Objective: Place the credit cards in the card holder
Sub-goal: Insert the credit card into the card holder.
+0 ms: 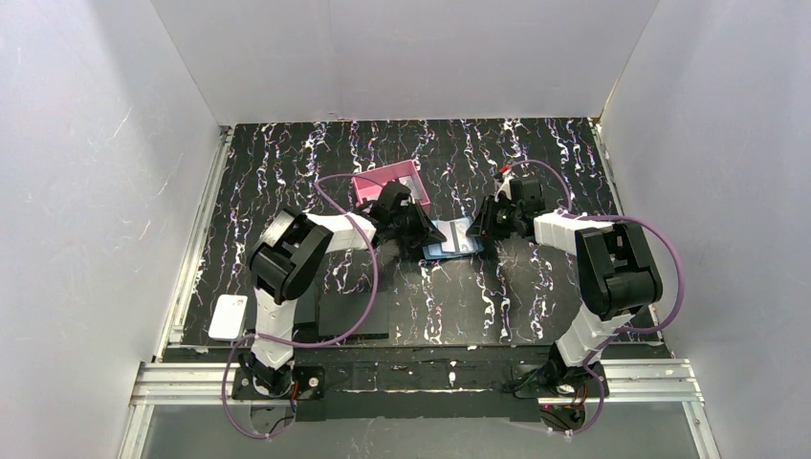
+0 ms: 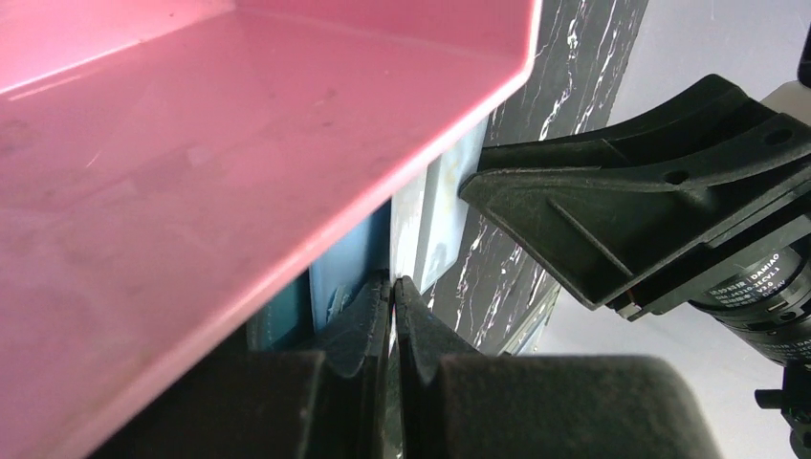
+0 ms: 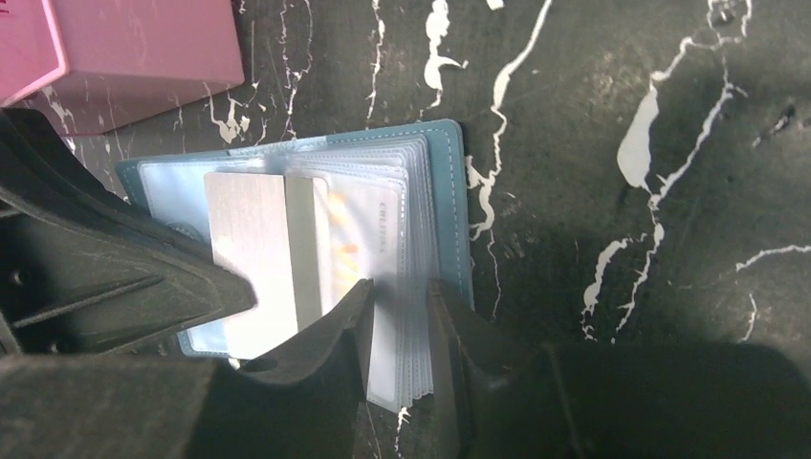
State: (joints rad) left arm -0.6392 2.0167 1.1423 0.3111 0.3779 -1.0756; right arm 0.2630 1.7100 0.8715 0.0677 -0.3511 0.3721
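Note:
The pink card holder point(image 1: 383, 182) sits at mid-table; its wall fills the left wrist view point(image 2: 191, 172). Just in front of it lies an open blue hinged case point(image 3: 457, 210) with clear sleeves. A pale credit card point(image 3: 251, 239) with a grey stripe rests on the sleeves. My left gripper point(image 2: 392, 283) is shut on that card's edge, and the card point(image 2: 438, 215) shows edge-on past its tips. My right gripper point(image 3: 400, 292) straddles the near edge of the sleeve stack, with its fingers parted and opening.
A white card point(image 1: 228, 316) lies on the table at the left edge. Flat black pads point(image 1: 349, 311) lie near the front. White walls enclose the marbled black table. The two grippers point(image 1: 421, 234) point(image 1: 481, 225) nearly meet over the blue case point(image 1: 449, 239).

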